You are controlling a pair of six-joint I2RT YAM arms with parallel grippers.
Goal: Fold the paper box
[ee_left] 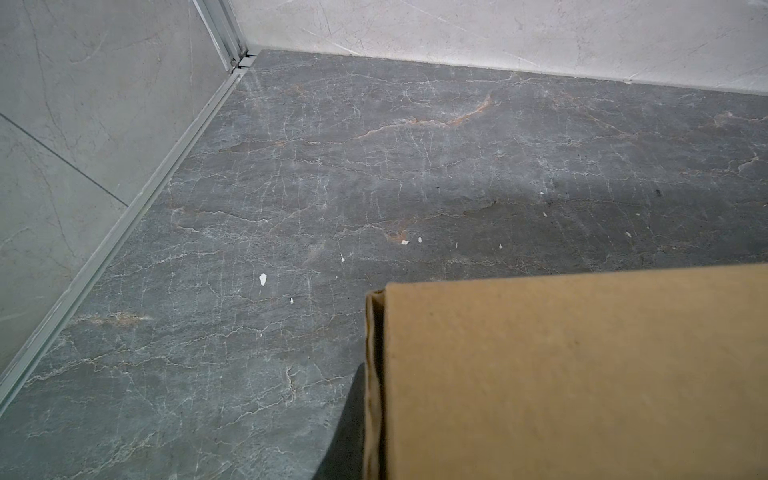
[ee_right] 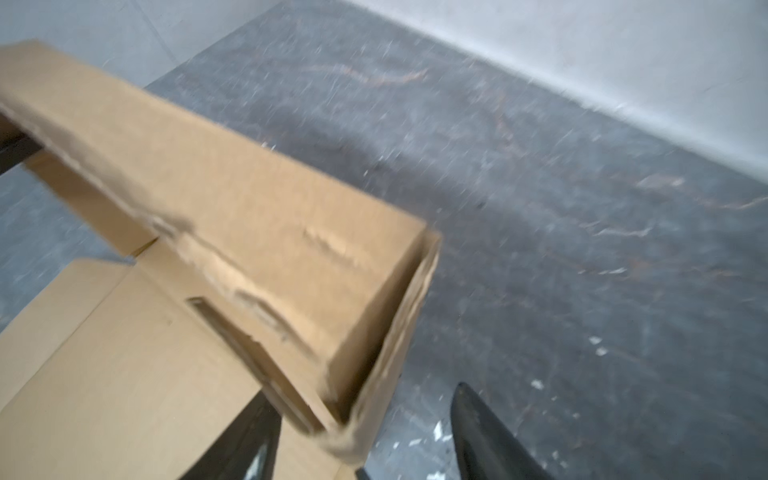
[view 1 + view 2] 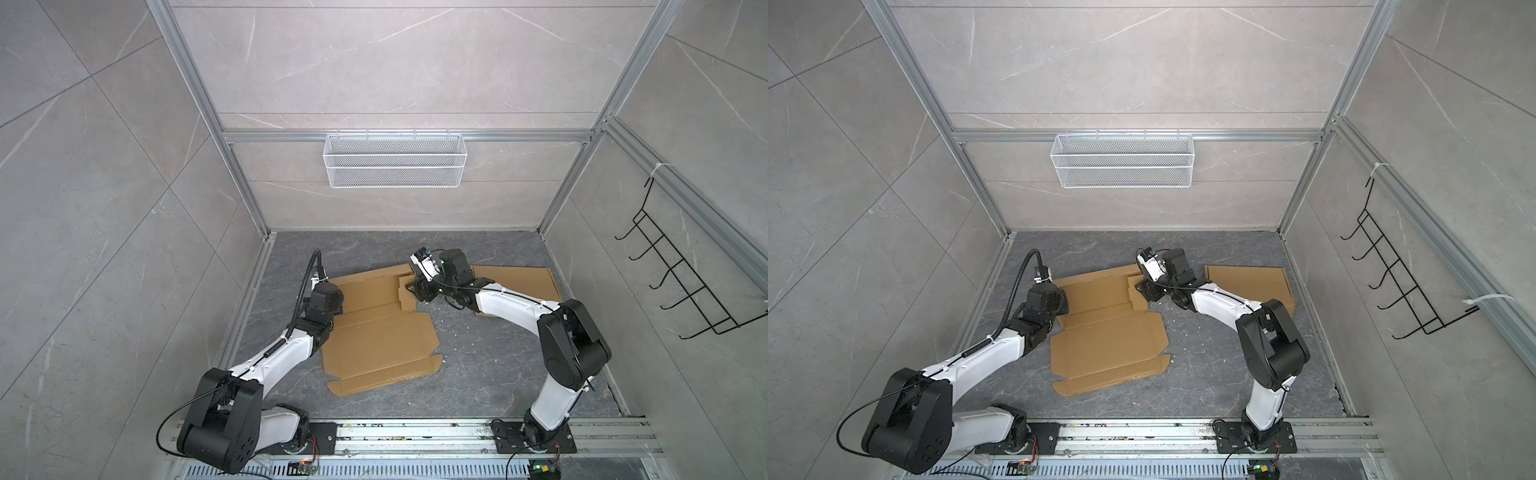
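Most folds remain: the box (image 3: pixel 382 336) lies mostly flat, one flap (image 2: pixel 249 199) raised, my left pincer (image 3: pixel 332 297) shut beside it, my right pincer (image 2: pixel 368 434) wide astride the flap.

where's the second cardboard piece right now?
In both top views the second cardboard piece lies on the floor at far right, behind the right arm, apart from the paper box.

Two cardboard sheets (image 3: pixel 380 332) (image 3: pixel 519 282), two robot arms (image 3: pixel 282 353) (image 3: pixel 511 307), one wire basket (image 3: pixel 395 166), one hook rack (image 3: pixel 702 286).
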